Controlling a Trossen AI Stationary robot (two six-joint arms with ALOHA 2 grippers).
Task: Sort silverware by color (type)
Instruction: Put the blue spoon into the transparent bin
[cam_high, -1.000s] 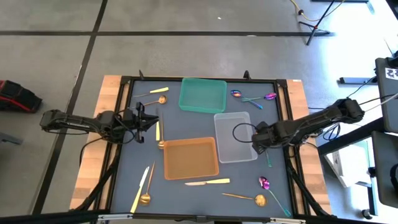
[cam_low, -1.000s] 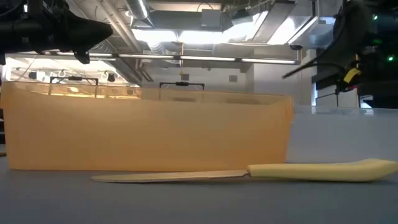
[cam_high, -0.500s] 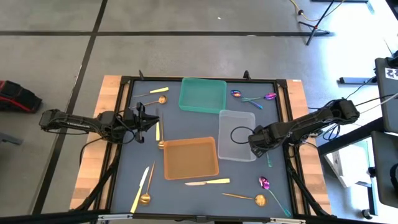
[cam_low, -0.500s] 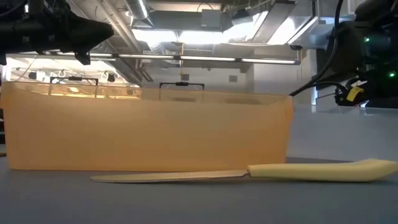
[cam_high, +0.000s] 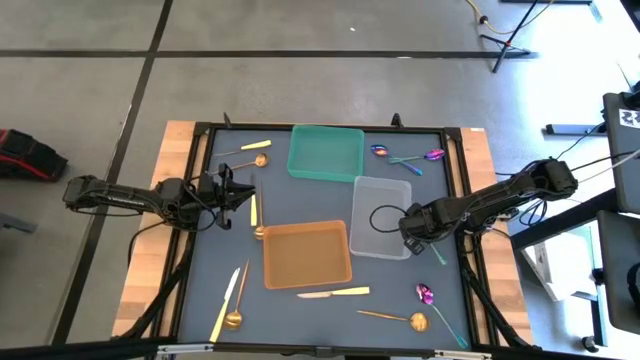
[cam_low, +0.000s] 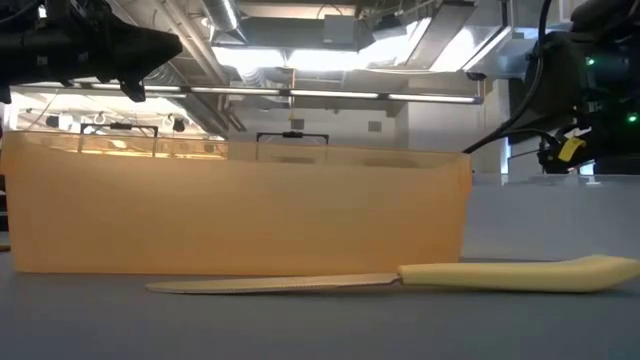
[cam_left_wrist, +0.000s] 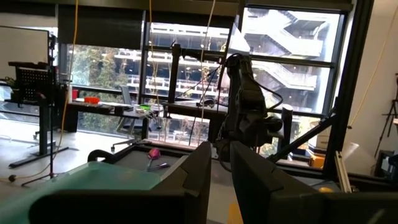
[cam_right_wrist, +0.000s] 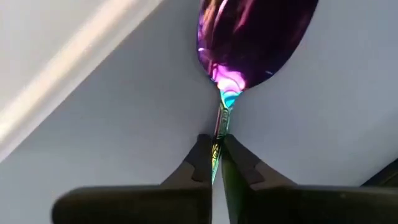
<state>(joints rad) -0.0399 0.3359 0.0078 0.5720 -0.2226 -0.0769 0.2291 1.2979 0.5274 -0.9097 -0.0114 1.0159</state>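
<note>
My right gripper (cam_high: 412, 230) stands just off the clear tray's right edge, pointing down. It is shut on an iridescent purple spoon (cam_right_wrist: 255, 37), whose teal handle (cam_high: 437, 254) trails toward the near right. My left gripper (cam_high: 232, 195) hovers at the table's left, its fingers a little apart and nothing between them (cam_left_wrist: 219, 171). The other silverware lies flat on the dark mat: two purple spoons (cam_high: 405, 156) at the far right, a yellow knife (cam_high: 335, 292) in front of the orange tray, and a gold spoon (cam_high: 417, 322) and a purple spoon (cam_high: 425, 294) at the near right. My right gripper pinches the spoon's thin handle (cam_right_wrist: 221, 127) between its two fingertips (cam_right_wrist: 200, 163), a short way behind the bowl. The fingers come from above, pointing down, and lie across the handle. The bowl reaches out past the fingertips over the mat. Whether it is lifted clear, I cannot tell.
A teal tray (cam_high: 326, 152) stands at the far middle, the clear tray (cam_high: 380, 218) at centre right and an orange tray (cam_high: 306, 254) at centre. More gold spoons and yellow knives lie at the far left (cam_high: 250, 154), by my left gripper (cam_high: 255, 212) and at the near left (cam_high: 228, 308).
My right gripper has come down and a little toward the clear tray. The tray has turned slightly on the mat, and the teal handle now lies slanted instead of straight.
</note>
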